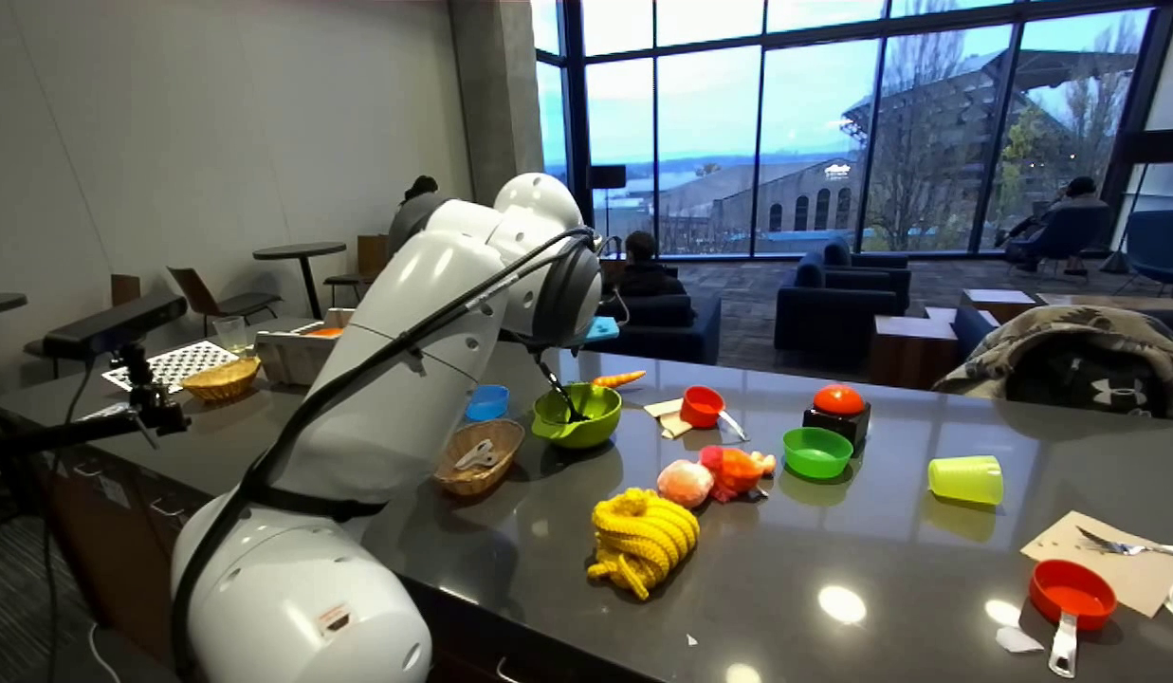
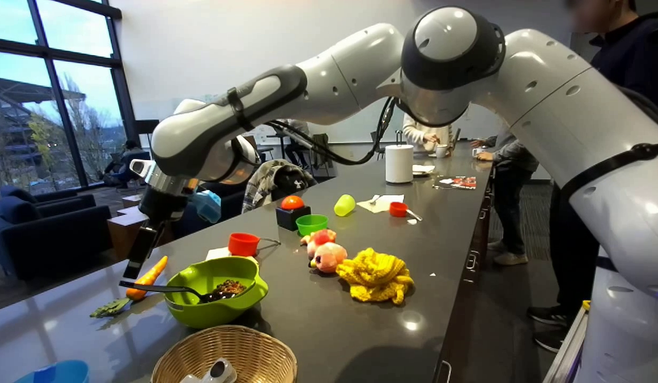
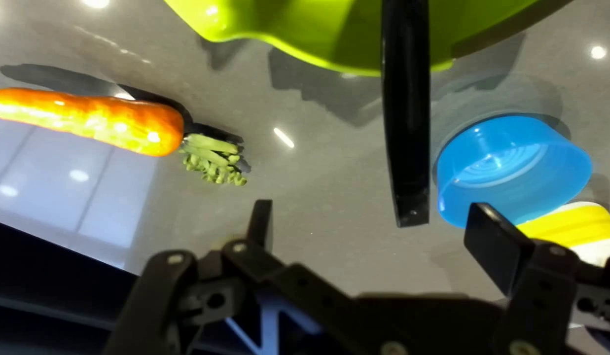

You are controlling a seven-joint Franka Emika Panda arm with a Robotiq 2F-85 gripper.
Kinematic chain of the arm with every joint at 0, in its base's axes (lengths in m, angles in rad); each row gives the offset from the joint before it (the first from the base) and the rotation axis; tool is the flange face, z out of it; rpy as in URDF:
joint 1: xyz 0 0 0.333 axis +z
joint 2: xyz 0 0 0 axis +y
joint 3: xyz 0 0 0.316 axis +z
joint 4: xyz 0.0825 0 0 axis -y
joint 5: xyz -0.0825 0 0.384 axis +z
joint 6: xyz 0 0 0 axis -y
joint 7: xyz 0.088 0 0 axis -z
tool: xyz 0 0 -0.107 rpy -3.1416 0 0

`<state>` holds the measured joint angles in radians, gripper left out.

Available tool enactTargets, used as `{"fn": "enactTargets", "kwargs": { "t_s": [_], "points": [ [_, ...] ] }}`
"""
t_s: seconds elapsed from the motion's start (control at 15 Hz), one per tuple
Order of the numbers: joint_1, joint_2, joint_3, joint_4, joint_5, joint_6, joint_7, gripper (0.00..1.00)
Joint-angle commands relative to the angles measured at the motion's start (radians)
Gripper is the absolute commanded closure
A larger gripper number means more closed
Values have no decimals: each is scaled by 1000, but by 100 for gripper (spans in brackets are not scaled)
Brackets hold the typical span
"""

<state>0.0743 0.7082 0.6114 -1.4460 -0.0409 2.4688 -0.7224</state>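
Observation:
My gripper (image 3: 371, 212) is open and empty in the wrist view. The end of a black spoon's handle (image 3: 406, 123) shows between its fingertips, apart from both. In an exterior view the gripper (image 2: 140, 260) points down just above the handle end of the spoon (image 2: 158, 288). The spoon leans on the rim of a green bowl (image 2: 211, 314), its head among small brown bits (image 2: 230, 288). The bowl also shows in the wrist view (image 3: 309, 29). An orange carrot (image 3: 88, 116) with a green top lies beside the bowl. A blue cup (image 3: 512, 167) is near the right finger.
A wicker basket (image 1: 465, 482) holding a white object stands beside the green bowl. A red cup (image 1: 704, 406), pink-orange plush toys (image 1: 728, 472), a yellow knitted cloth (image 1: 643, 541), a small green bowl (image 1: 817, 455) and a red button box (image 1: 838, 403) are farther along the counter.

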Motion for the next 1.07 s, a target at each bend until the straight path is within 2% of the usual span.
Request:
{"fn": "enactTargets", "kwargs": {
  "t_s": [0.0, 0.27, 0.33, 0.4, 0.93, 1.0],
  "points": [
    [-48, -108, 37, -138, 41, 28, 16, 0],
    [-55, -128, 47, -195, 64, 55, 17, 0],
    [-16, -135, 4, -195, 106, 57, -7, 0],
    [-8, -129, -1, -199, 110, 62, -8, 0],
    [39, -109, -8, -212, 155, 71, -25, 0],
    [43, -109, -8, -212, 159, 71, -26, 5]
  ]
}}
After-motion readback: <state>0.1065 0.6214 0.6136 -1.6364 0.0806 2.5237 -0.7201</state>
